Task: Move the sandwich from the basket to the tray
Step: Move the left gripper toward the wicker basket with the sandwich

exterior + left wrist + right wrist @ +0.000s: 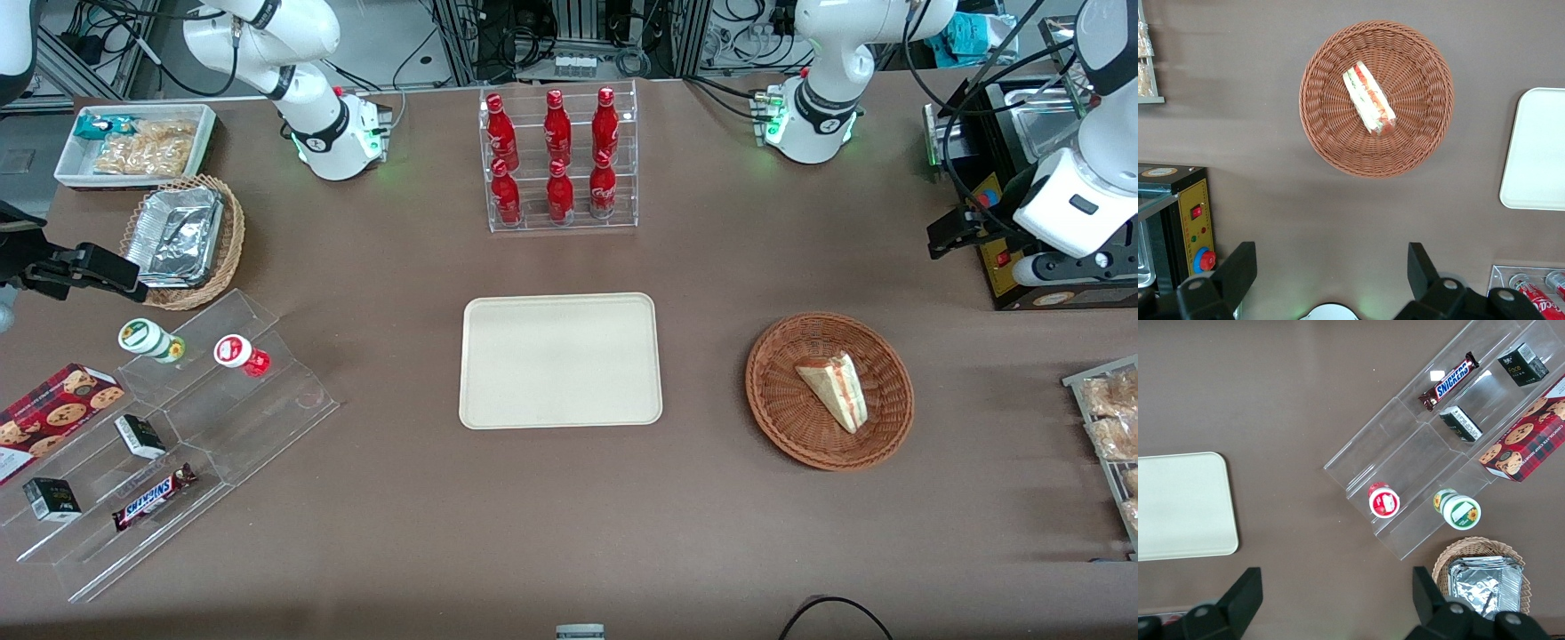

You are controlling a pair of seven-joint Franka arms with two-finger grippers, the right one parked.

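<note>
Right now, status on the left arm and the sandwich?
Gripper open, empty, hovering above the table, farther from the front camera than the basket. Sandwich lying in basket, untouched. Tray bare. Nothing between basket and tray.

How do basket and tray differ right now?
The basket is round, reddish-brown wicker; the tray is rectangular, smooth, cream. The basket holds the sandwich; the tray holds nothing. Both rest flat on the table. The gripper, open, hangs above the table beside the basket.

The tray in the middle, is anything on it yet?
Empty. The tray is bare; the sandwich lies in the basket; the open gripper hangs above the table.
</note>
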